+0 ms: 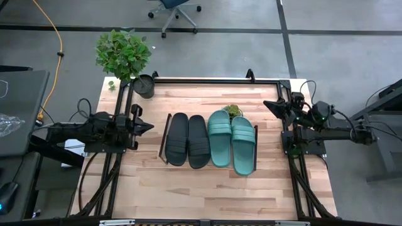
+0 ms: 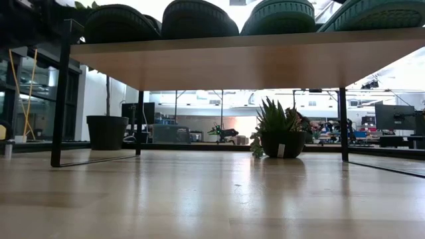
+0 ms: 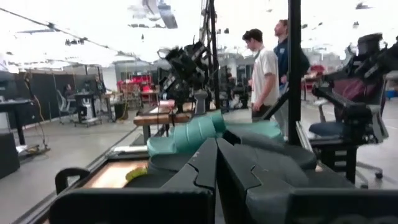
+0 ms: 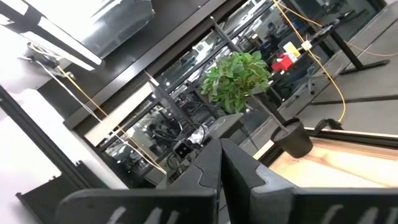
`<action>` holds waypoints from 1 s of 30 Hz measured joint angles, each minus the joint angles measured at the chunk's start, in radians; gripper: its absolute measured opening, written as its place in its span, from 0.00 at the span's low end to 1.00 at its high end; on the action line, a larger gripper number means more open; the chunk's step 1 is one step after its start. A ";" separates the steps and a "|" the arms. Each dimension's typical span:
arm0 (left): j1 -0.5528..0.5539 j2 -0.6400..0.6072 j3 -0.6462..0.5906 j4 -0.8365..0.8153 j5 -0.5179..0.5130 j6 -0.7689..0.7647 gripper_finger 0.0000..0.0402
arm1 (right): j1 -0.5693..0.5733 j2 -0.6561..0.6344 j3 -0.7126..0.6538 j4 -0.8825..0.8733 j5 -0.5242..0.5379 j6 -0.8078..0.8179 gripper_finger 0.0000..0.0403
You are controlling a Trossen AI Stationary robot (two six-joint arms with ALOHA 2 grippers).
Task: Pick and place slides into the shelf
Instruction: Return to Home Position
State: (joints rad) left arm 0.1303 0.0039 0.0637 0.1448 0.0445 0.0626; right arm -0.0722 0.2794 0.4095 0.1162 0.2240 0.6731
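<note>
As slides (image 1: 221, 141) lie parallel, long axes front-to-back

The wooden desk (image 1: 188, 188) holds a low shelf (image 2: 246, 63). On the shelf, side by side, lie two black slides (image 1: 177, 139) and two green slides (image 1: 243, 144). A big potted plant (image 1: 143, 86) stands at a far corner of the desk. A small plant (image 1: 232, 111) sits just behind the shelf.

From above I get even, soft light on the table (image 1: 188, 188); the slides (image 1: 240, 144) throw almost no shadow. Down low, the shelf (image 2: 246, 60) underside sits in shade against a washed-out bright room, and the table carries a pale sheen. In my left wrist view the ceiling (image 3: 74, 25) blows out white.
</note>
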 joint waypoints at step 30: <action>0.000 0.002 -0.054 -0.119 0.041 0.070 0.00 | 0.223 0.068 0.000 -0.025 0.204 0.026 0.00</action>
State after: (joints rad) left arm 0.1307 0.0063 0.0093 0.0253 0.0856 0.1325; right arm 0.1508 0.3477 0.4095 0.0910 0.4281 0.6991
